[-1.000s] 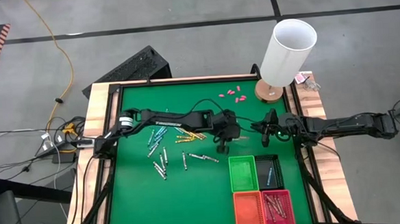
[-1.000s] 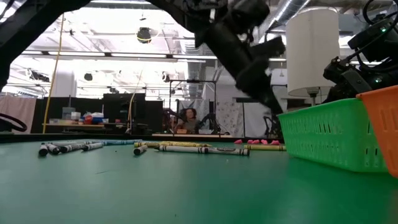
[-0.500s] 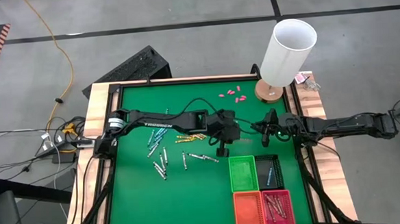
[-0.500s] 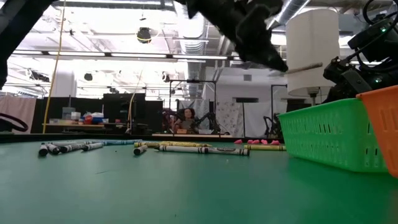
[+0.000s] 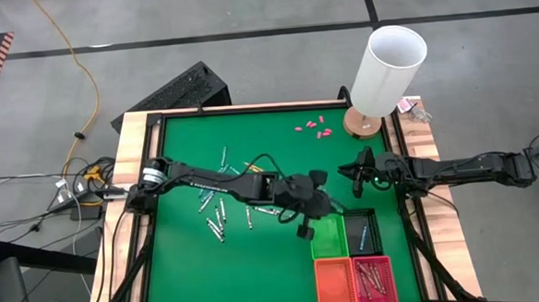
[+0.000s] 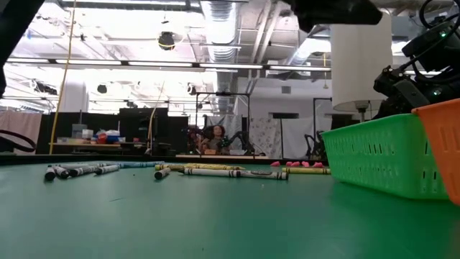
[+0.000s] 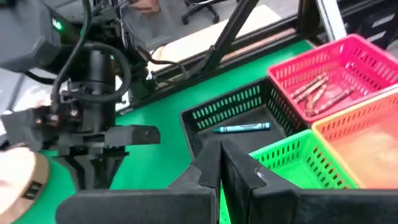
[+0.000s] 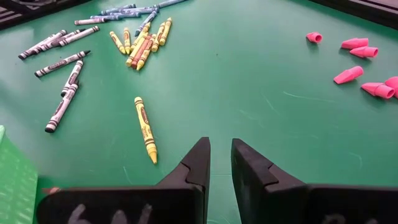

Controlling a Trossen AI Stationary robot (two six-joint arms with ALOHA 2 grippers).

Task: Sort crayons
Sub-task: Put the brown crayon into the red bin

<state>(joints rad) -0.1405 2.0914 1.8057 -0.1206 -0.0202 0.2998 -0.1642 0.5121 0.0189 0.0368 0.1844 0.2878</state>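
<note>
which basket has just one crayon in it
The black basket: a single blue crayon lies in it. The pink basket holds several brownish-red ones; the green and orange show none.

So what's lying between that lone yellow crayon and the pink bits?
Nothing: in the right wrist view, bare green table separates the lone yellow crayon from the pink pieces.
</note>
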